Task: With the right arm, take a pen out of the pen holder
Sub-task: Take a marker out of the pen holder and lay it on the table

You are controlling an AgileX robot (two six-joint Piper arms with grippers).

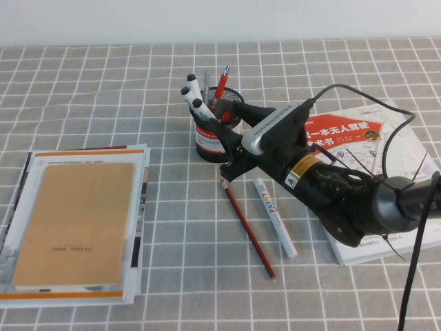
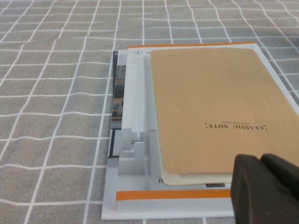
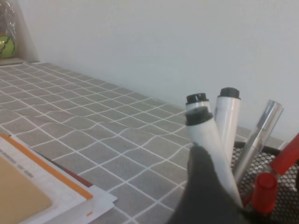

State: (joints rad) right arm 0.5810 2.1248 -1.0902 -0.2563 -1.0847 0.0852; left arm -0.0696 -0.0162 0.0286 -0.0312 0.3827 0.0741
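Observation:
A black mesh pen holder (image 1: 233,110) stands at the table's middle back. It holds white markers with black caps (image 1: 193,94), a silver pen (image 1: 206,83) and a red pen (image 1: 222,82). My right gripper (image 1: 226,140) is at the holder's near side, open, its jaws set either side of the pens. In the right wrist view one dark finger (image 3: 203,185) lies against the nearest white marker (image 3: 209,142); the other finger is out of frame. My left gripper (image 2: 262,185), shut and empty, hovers in front of the tan notebook (image 2: 210,102).
A red pencil (image 1: 249,228) and a white paint marker (image 1: 274,218) lie on the checked cloth in front of the holder. A printed book (image 1: 375,138) lies under the right arm. The notebook stack (image 1: 76,224) is at the left.

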